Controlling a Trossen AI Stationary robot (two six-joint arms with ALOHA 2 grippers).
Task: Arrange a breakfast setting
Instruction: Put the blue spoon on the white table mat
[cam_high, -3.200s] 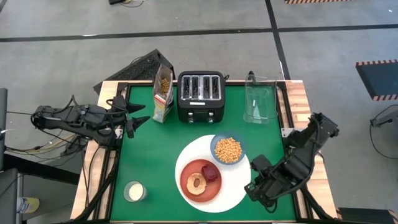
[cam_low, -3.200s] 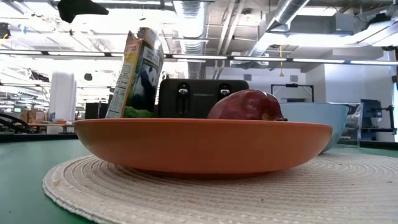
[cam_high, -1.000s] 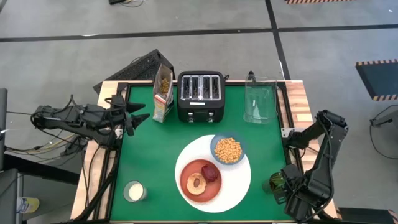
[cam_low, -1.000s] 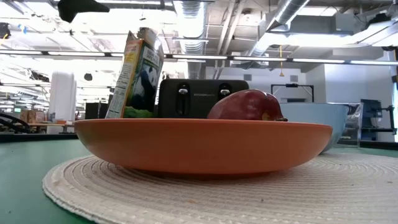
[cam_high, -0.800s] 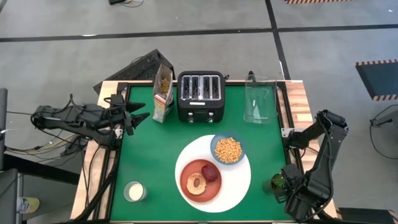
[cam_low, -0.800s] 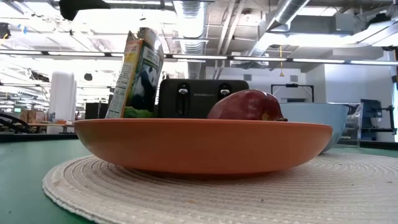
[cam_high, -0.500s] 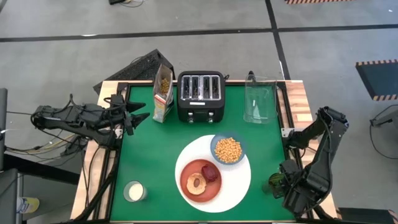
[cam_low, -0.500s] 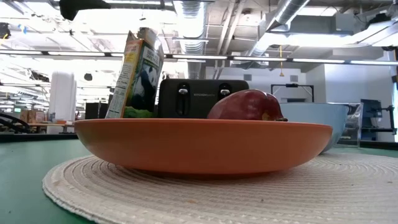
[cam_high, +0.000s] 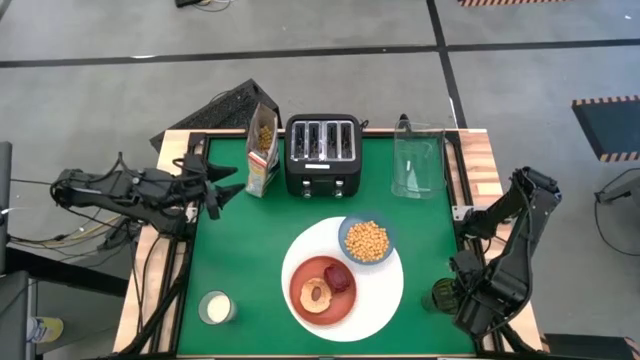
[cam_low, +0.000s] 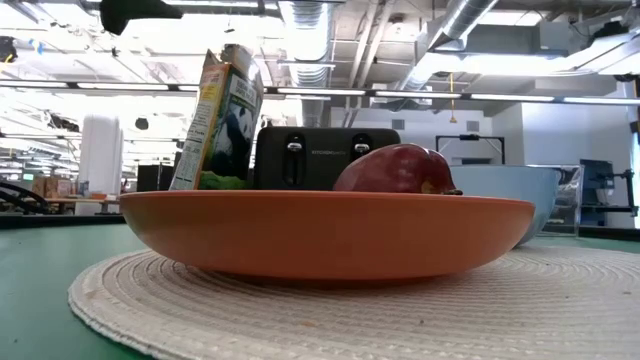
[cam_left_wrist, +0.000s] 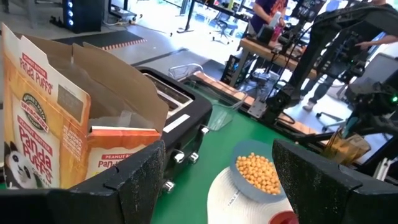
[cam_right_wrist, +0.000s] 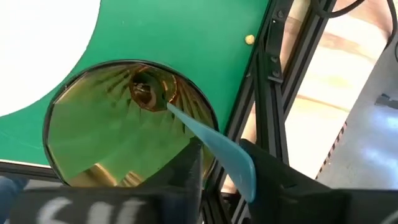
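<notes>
right end effector (cam_high: 447, 296) shifted nearer white plate (cam_high: 384, 295), pinching spoon (cam_right_wrist: 219, 147)

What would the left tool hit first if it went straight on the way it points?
Likely the toaster, at its near end. The left tool, open, aims just past the cereal box. Depth is unclear, so the box may clip first.

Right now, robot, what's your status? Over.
Left tool open, waiting beside cereal box. Right tool pinching blue-handled spoon, standing in glass. Nothing between glass and large white plate.
</notes>
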